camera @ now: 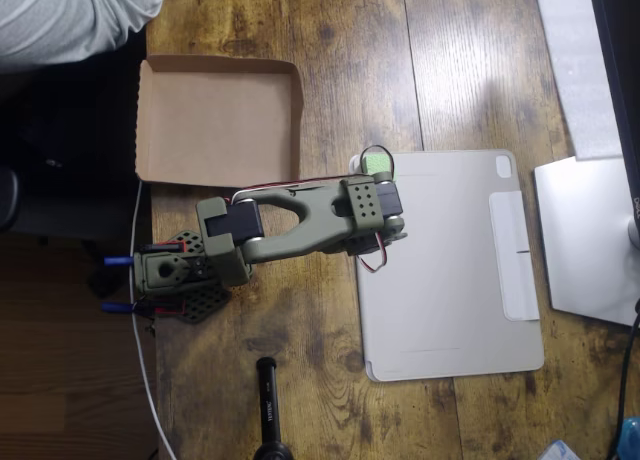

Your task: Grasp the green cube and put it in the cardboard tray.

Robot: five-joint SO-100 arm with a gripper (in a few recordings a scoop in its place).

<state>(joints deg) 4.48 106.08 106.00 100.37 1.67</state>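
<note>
- Arm: I am seeing the olive-green arm reaching from its base at the table's left edge toward the right in the overhead view, its far end lying over the upper left corner of the grey cover.
- Base: it is sitting on a black perforated plate at the left edge of the table, with blue-tipped plugs and a white cable running down beside it.
- Gripper: I am looking at it from above, under the wrist block; the fingers are hidden by the arm, so I cannot tell whether they are apart or closed.
- Cube: a small lime-green patch is showing just above the wrist block, at the cover's top left corner. It is lying right by the gripper; whether the fingers are touching it I cannot tell. It is well apart from the tray.
- Tray: the brown cardboard tray is lying at the upper left of the table, up and left of the arm, its inside bare.
- Cover: the grey tablet cover is lying flat right of centre, with a folded flap along its right side.
- Table: dark wooden planks are running under everything.
- Person: a grey sleeve is showing at the top left corner.
- Black cylinder: it is poking in from the bottom edge.
</note>
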